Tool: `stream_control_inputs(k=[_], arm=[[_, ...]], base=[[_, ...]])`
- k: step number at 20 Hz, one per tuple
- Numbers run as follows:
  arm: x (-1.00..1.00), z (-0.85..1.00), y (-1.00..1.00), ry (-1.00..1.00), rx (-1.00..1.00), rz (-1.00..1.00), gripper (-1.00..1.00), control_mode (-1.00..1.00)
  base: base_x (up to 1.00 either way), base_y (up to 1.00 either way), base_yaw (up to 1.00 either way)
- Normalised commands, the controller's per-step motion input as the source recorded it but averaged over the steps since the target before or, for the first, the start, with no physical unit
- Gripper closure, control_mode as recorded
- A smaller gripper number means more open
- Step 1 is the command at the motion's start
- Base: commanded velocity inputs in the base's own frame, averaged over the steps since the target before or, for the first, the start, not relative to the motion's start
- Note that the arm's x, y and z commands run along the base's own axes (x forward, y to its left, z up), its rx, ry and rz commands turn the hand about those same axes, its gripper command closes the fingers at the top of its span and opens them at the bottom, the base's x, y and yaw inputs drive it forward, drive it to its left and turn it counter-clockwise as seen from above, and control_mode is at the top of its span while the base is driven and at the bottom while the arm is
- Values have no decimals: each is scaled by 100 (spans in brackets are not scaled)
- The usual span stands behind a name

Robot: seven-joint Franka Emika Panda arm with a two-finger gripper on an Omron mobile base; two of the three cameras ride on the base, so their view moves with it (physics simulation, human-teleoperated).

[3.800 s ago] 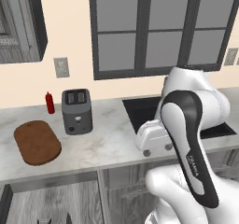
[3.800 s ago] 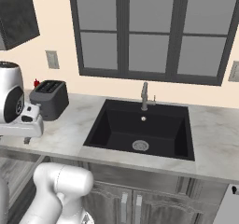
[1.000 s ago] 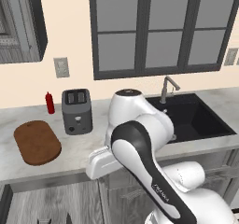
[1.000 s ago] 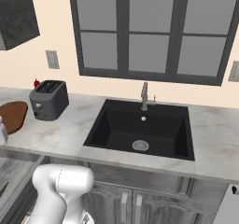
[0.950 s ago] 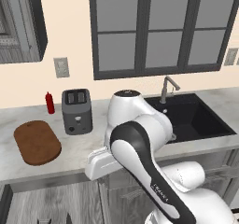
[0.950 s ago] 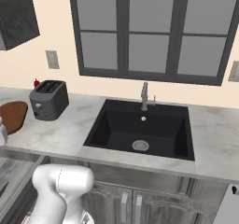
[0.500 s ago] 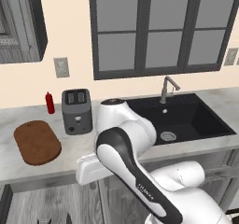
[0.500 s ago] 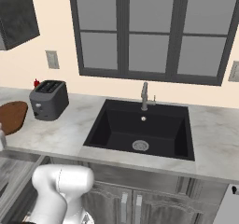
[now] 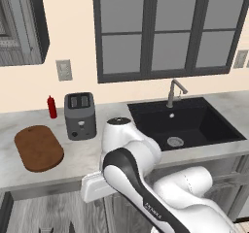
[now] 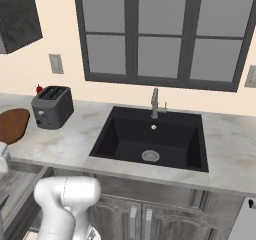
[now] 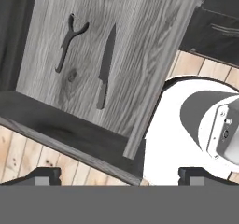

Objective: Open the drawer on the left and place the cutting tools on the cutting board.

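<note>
Fingers (image 11: pixel 119 174) spread wide above the open drawer (image 11: pixel 70 129), clear of knife (image 11: pixel 105 66) and walls.

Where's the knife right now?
In the hand view the knife lies flat on the floor of the open drawer, just right of a dark Y-shaped tool, well clear of the cutting board up on the counter.

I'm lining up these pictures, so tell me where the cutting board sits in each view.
Left base view: cutting board lies at the left on the counter, left of the toaster.
Right base view: at the far left edge, cut off, again left of the toaster.
Hand view: not in it.
Shared landmark: the toaster.
</note>
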Motion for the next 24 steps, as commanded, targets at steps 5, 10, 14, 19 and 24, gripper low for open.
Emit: stream_control_inputs(k=[5, 10, 14, 19, 24], arm=[[0, -27, 17, 1, -4, 0, -100, -100], [0, -23, 21, 3, -5, -2, -100, -100], [0, -17, 15, 7, -4, -3, -100, -100], [0, -26, 16, 10, -1, -2, -100, -100], [0, -37, 15, 3, -1, 0, -100, -100]], base=[[0, 0, 0], [0, 0, 0], [0, 0, 0], [0, 0, 0], [0, 0, 0]])
